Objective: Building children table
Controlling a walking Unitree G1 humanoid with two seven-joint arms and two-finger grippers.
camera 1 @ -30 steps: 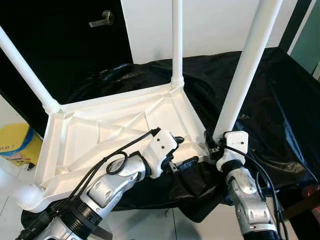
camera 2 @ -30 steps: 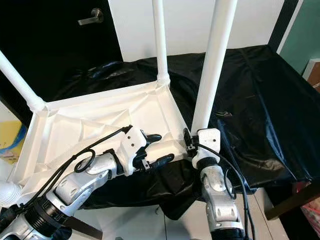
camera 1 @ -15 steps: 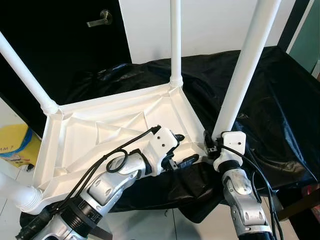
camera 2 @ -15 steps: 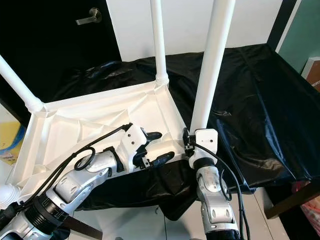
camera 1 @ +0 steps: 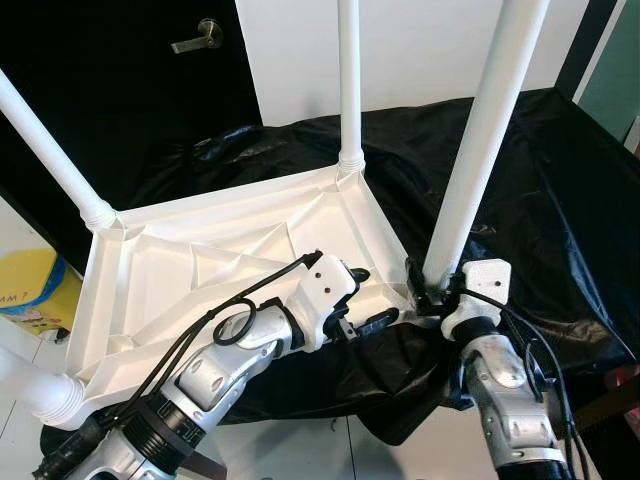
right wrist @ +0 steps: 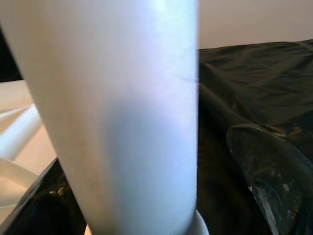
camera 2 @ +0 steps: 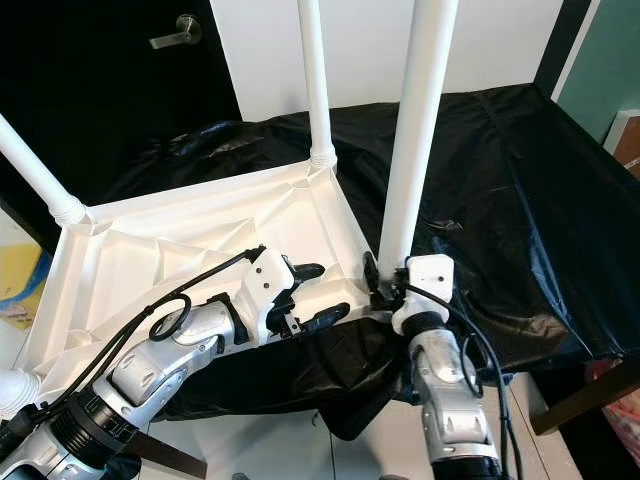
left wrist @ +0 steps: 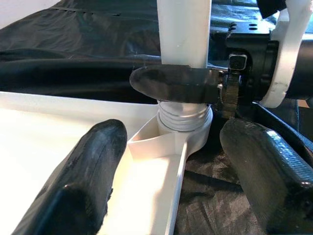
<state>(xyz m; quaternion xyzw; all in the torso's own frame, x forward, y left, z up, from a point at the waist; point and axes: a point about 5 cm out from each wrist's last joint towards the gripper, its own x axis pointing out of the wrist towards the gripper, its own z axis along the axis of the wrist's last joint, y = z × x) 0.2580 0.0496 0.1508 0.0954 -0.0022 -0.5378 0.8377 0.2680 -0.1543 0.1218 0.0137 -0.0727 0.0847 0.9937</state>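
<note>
A white plastic children's table (camera 1: 200, 260) lies upside down on a black cloth, with its legs pointing up. My left gripper (camera 1: 368, 298) is open, one finger (left wrist: 83, 181) inside the tray and the other (left wrist: 264, 171) outside, astride the near rim by the right corner. My right gripper (camera 1: 432, 290) is around the base of the near right leg (camera 1: 480, 150), just above its threaded collar (left wrist: 185, 122). One right finger (left wrist: 171, 83) lies across the leg. The other finger (right wrist: 274, 171) stands a little apart from the leg (right wrist: 122, 112).
The black cloth (camera 1: 560, 200) covers the whole work surface and hangs over its near edge. More legs rise at the far middle (camera 1: 348, 80), far left (camera 1: 50, 150) and near left (camera 1: 50, 395). Behind are a dark door with a lever handle (camera 1: 197, 35) and a yellow container (camera 1: 30, 295) on the floor.
My right wrist has swung to the right around the base of the near right leg. The left gripper and the table have stayed put.
</note>
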